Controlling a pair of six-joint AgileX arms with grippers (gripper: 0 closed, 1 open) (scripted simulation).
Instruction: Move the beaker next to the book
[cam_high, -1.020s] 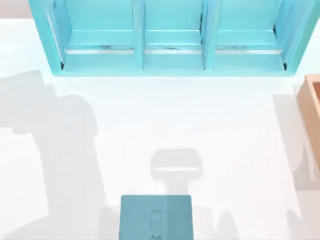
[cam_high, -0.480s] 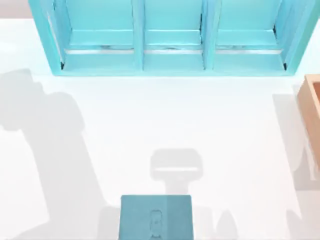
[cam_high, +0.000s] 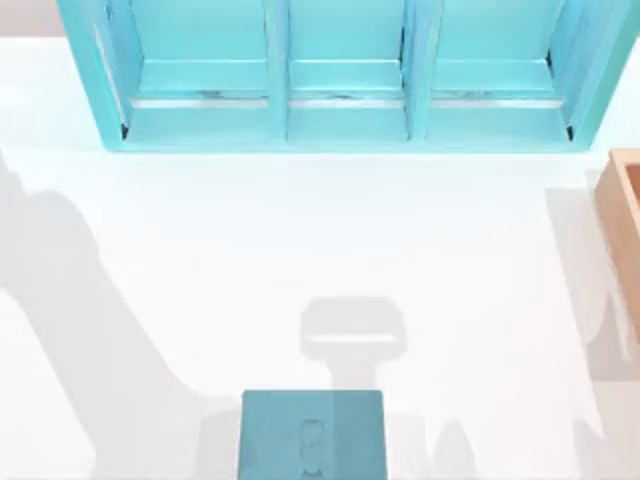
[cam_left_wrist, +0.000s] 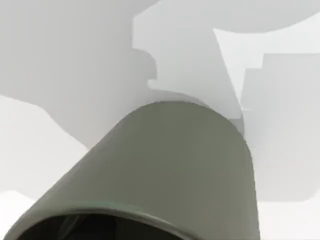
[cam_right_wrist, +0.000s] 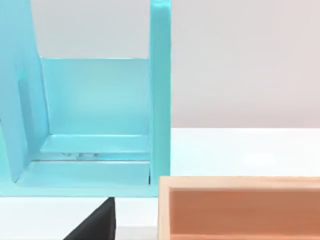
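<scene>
- Shelf (cam_high: 345, 75): light blue, three bays, lying along the table's 12 o'clock edge.
- Box (cam_high: 625, 225): tan, open, at 3 o'clock, just beside the shelf's right end.
- Table (cam_high: 300, 240): white, shadowed at 9 o'clock.

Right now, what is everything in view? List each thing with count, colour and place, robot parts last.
book: 1, teal-blue, flat at the table's near edge, middle.
beaker: 1, dull grey-green, close under the left wrist camera.
shelf: 1, light blue, three bays, along the far edge.
box: 1, peach, open, at the right edge.
table: 1, white.
black robot part: 1, in the right wrist view, beside the box.
</scene>
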